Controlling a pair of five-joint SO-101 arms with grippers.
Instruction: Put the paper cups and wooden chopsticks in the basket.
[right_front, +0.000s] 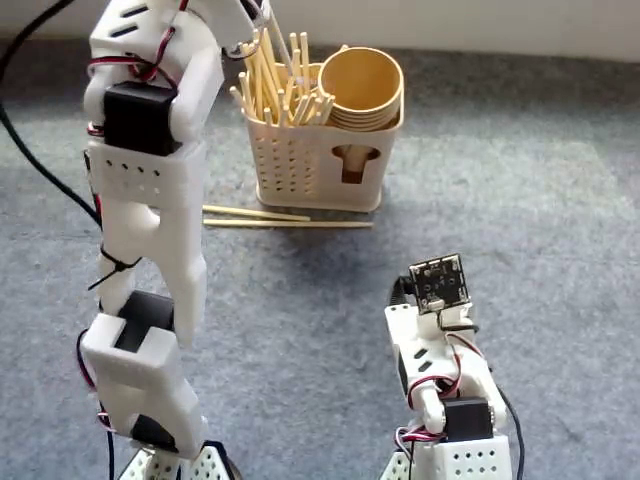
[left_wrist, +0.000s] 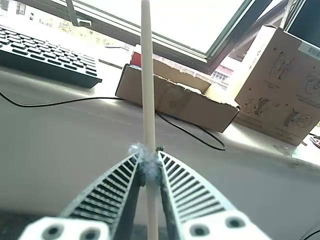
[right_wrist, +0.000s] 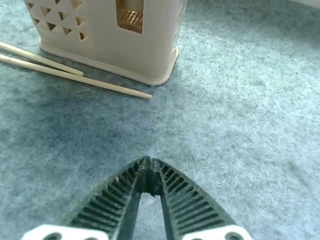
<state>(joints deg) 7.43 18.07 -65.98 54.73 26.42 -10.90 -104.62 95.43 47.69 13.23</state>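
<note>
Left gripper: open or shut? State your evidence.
Shut: the left gripper clamps a wooden chopstick, with both jaws pressed against it.

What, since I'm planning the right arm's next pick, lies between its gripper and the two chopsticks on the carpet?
Nothing visible. Only bare carpet separates the right gripper from the two chopsticks, which lie flat in front of the basket.
</note>
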